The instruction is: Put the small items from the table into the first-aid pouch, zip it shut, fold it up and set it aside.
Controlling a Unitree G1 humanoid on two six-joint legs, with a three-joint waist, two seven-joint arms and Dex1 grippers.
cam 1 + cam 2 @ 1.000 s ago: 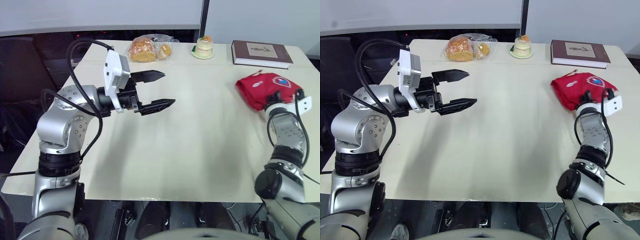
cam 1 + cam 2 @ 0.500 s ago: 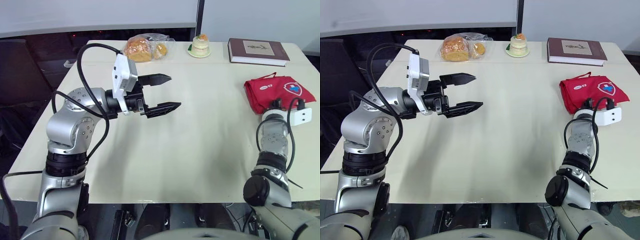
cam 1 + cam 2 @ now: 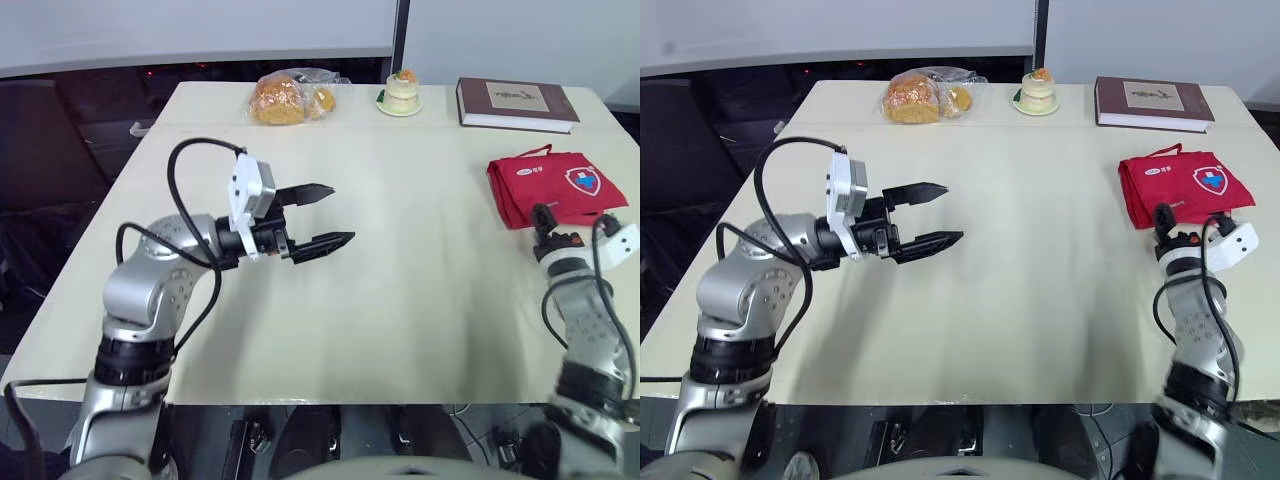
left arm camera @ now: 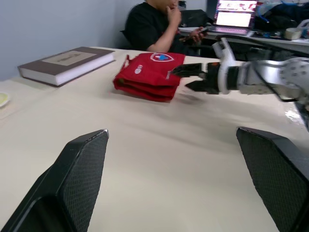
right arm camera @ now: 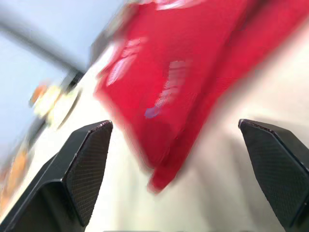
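Observation:
The red first-aid pouch [image 3: 555, 183] lies folded and flat near the table's right edge, with a white shield badge on top. My right gripper [image 3: 548, 224] is just off the pouch's near edge, open, with nothing between its fingers. The left wrist view shows its two black fingers [image 4: 186, 70] spread beside the pouch [image 4: 147, 75]. In the right wrist view the pouch [image 5: 183, 72] lies just ahead of the open jaws. My left gripper [image 3: 343, 213] hovers open and empty over the table's left-middle, pointing right, far from the pouch.
Along the table's far edge stand a bag of bread [image 3: 290, 97], a small cake on a plate [image 3: 403, 92] and a brown book [image 3: 515, 103]. A person [image 4: 154, 24] sits beyond the table's right side near a laptop [image 4: 236, 7].
My right gripper has opened, let go of the pouch and drawn back a little toward me. The pouch now lies flat. The left arm has sunk slightly, still open.

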